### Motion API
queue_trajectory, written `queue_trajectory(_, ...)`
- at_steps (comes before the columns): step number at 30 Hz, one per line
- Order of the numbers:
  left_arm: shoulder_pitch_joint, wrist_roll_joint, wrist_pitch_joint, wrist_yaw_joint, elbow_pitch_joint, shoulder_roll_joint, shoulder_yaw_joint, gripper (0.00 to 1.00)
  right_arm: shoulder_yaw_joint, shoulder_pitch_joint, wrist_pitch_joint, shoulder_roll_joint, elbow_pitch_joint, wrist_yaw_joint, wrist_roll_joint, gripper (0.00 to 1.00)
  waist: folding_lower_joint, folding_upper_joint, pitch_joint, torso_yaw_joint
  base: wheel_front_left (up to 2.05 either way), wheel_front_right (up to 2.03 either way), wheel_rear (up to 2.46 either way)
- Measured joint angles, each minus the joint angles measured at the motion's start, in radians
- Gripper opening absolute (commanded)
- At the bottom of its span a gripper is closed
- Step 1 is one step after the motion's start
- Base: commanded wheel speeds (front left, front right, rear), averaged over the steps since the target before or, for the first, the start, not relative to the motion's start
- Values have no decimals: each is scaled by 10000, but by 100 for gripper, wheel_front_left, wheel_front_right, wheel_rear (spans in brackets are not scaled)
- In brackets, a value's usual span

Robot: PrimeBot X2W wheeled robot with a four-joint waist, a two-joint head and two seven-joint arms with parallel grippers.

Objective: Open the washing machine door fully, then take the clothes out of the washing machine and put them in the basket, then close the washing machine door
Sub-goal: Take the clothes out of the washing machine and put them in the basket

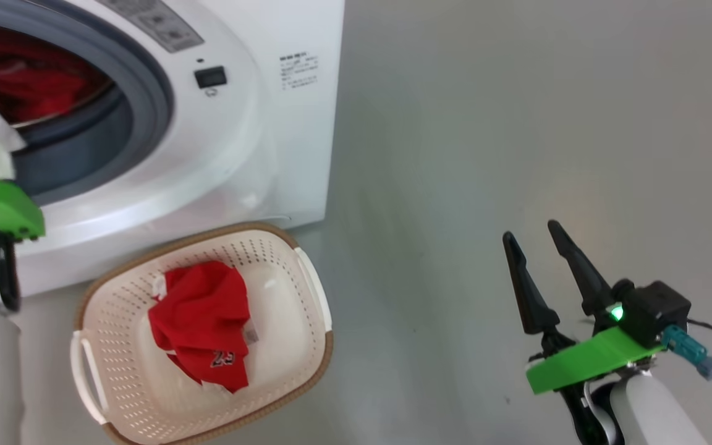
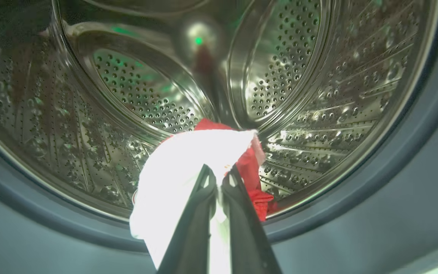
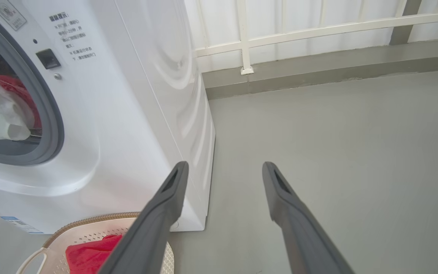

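Inside the washing machine (image 1: 238,142), the left claw (image 2: 221,171) pinched the white garment (image 2: 177,163) for lifting out; outside it, the right claw (image 1: 530,233) hung wide, empty.

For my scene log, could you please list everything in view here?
washing machine: one, white, upper left of head view
drum: one, steel, inside the machine
basket: one, cream, brown rim, floor before the machine
red garment: one, red, in the basket
white cloth: one, white, at the drum mouth
red fabric: one, red, behind the white cloth
floor: one, grey, underfoot
railing: one, white, beyond the machine
left tool: one, dark, shut on the white cloth
right tool: one, dark, open above the floor
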Motion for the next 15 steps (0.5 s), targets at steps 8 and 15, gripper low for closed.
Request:
queue_trajectory(8,1814,-38,0,-278,-2278,-780,604,0,-217,502,0,-2,142,0,-79,100,0,0,-690,305,0,0,0)
queue_trajectory(15,3074,-19,0,-543,-4178,-1494,1129,0,-261,844,0,4,203,0,-90,100,0,0,-1209,603,0,0,0)
